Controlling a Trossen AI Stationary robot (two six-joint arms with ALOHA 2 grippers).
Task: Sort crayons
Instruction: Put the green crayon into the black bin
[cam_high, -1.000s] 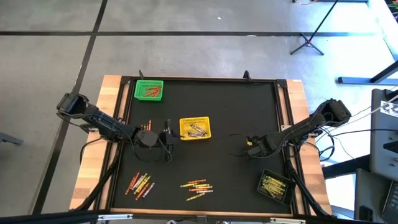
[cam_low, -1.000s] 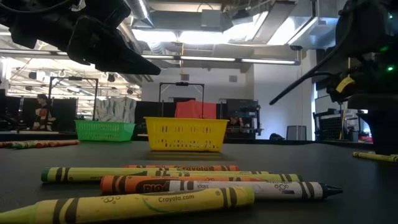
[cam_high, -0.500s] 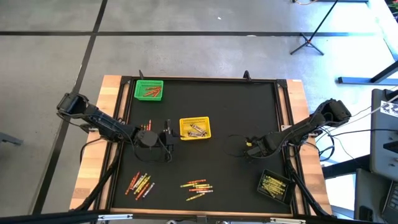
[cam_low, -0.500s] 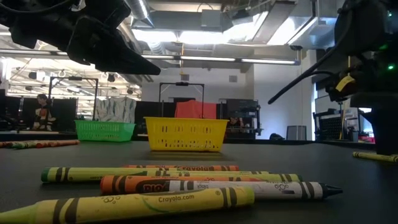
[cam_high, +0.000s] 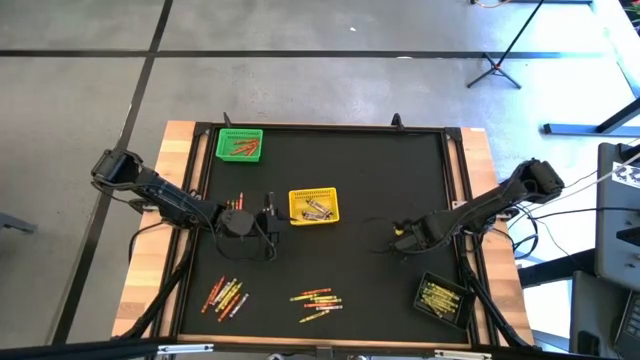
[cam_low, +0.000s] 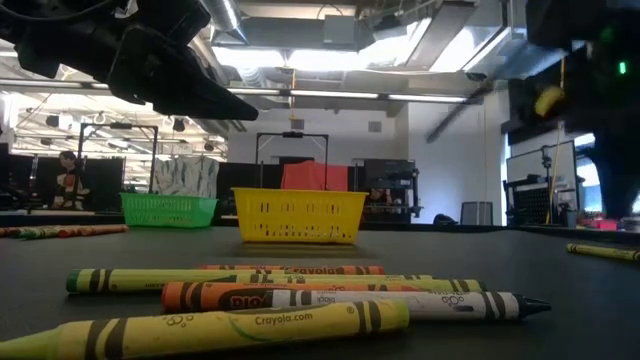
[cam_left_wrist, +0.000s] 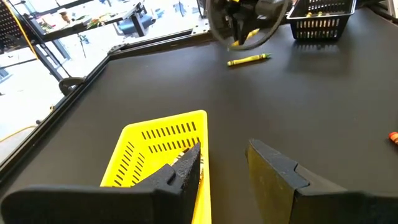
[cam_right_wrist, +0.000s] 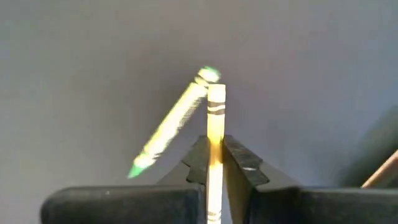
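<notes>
right claw (cam_right_wrist: 214, 163) pinching yellow crayon (cam_right_wrist: 215, 124), mat (cam_high: 380, 290)

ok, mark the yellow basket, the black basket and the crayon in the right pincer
yellow basket (cam_high: 313, 206): high view, point on its near rim.
black basket (cam_high: 441, 300): high view, middle of the basket.
held crayon (cam_right_wrist: 216, 118): right wrist view, point on its shaft above the right pincer (cam_right_wrist: 215, 163).

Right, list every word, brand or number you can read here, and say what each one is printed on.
"Crayola.com": on the wrapper of the nearest yellow crayon in the low view.
"Crayola": faintly, on the orange crayon at the back of that pile.
Orange-and-white crayon: its print is too blurred to read.
High view and wrist views: crayon wrappers too small or blurred; nothing readable on the baskets.
</notes>
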